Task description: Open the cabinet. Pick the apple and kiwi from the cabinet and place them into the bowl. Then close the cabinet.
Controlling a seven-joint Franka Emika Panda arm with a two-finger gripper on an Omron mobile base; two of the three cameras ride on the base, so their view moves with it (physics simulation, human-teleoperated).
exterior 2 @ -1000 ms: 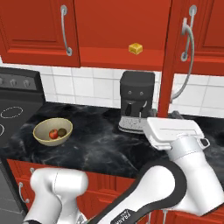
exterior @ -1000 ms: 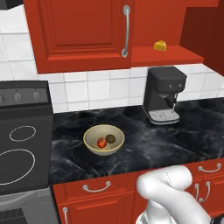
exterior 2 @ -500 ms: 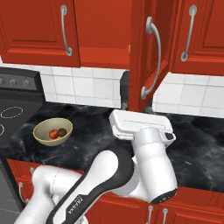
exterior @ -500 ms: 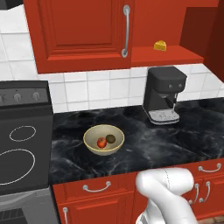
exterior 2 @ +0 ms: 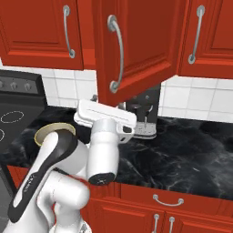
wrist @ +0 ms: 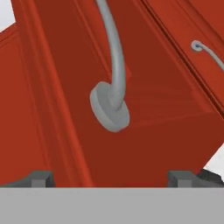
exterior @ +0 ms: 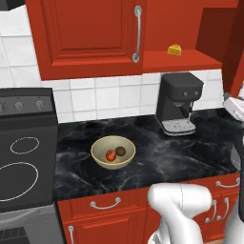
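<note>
Small red apple (exterior: 110, 155) and brown-green kiwi (exterior: 121, 151) sit in shallow tan bowl (exterior: 99, 146) on counter; red wall cabinet door (exterior 2: 141, 50) half-swung (closing step, likely); two-finger gripper (wrist: 111, 177) spread wide, empty, facing silver handle base (wrist: 109, 113).

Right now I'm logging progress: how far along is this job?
Done: apple and kiwi lie in the bowl. In hand: the open gripper faces the swung-out cabinet door, near its handle. Left: shut the cabinet.
</note>
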